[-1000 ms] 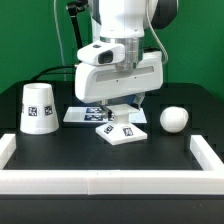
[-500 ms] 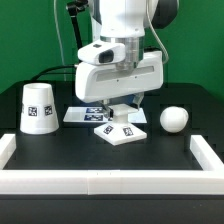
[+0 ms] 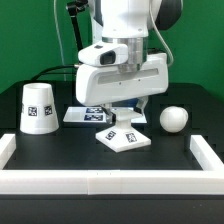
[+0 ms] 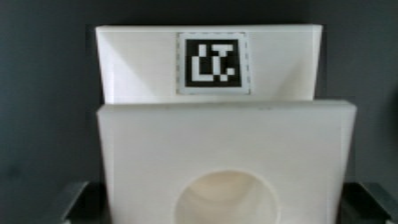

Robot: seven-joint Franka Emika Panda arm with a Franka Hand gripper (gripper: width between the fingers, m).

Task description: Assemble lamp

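Observation:
The lamp base (image 3: 126,138), a flat white square with tags, lies on the black table at the centre. My gripper (image 3: 124,116) is down over it, and its jaws press on two opposite sides of the base. In the wrist view the base (image 4: 214,130) fills the picture, with a tag (image 4: 212,62) and the round socket (image 4: 231,195). The dark fingers (image 4: 68,202) sit hard against its edges. The ball-shaped bulb (image 3: 174,119) lies to the exterior view's right. The tapered shade (image 3: 38,107) stands at the left.
The marker board (image 3: 82,115) lies flat behind the base, partly under the hand. A white rail-like border (image 3: 100,181) runs along the front and up both sides of the table. A green wall stands behind.
The hand has shifted a little to the exterior view's right, and the base has slid slightly that way with it. The bulb and the shade have not moved.

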